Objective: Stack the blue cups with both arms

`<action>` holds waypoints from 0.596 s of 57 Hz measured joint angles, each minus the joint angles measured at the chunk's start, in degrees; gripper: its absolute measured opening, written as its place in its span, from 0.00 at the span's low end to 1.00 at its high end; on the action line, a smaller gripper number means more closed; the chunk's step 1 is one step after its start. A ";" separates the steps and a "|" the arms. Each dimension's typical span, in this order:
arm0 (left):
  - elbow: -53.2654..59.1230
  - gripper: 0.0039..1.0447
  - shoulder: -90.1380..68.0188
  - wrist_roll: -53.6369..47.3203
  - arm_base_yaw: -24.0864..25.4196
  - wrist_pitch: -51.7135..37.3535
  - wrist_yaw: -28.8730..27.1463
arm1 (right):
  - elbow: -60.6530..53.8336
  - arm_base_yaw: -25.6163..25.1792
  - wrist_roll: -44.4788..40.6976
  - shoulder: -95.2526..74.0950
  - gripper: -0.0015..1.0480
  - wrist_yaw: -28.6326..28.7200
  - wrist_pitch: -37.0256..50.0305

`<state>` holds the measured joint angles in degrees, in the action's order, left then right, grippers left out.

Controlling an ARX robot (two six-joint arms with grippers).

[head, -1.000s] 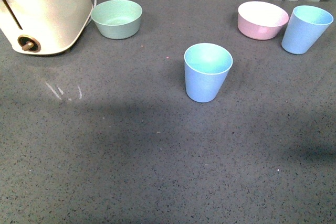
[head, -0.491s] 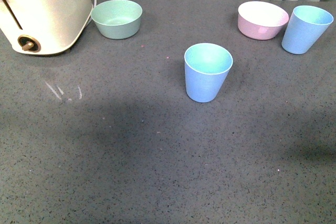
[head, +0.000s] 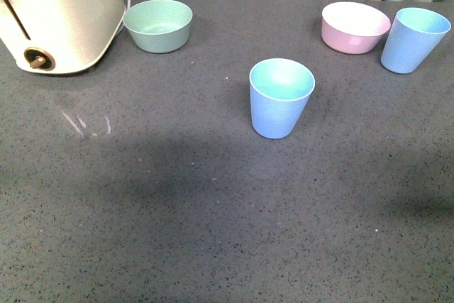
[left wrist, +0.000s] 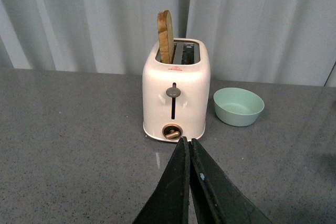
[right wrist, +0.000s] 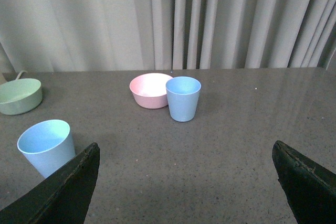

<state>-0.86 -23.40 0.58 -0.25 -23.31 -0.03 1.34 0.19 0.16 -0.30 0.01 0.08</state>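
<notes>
My left gripper (left wrist: 187, 141) is sitting pinched together, empty; my right gripper (right wrist: 185, 150) is gaping wide, clear of the blue cups (right wrist: 183, 98) (right wrist: 46, 146)

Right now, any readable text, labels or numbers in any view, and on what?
No text can be read.
Small red mark on the toaster front: too small to read.
Its dial: no legible markings.
On centre cup, right cup, green bowl, pink bowl: none.
</notes>
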 joint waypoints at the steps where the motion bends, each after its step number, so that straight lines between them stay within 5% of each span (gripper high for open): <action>1: 0.00 0.01 0.55 0.00 0.00 0.52 0.00 | 0.00 0.00 0.00 0.00 0.91 0.00 0.00; 34: 0.00 0.01 12.04 0.00 0.00 11.87 0.00 | 0.00 0.00 0.00 0.00 0.91 0.00 0.00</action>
<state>-0.86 -11.35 0.58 -0.25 -11.44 -0.03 1.34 0.19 0.16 -0.30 0.01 0.08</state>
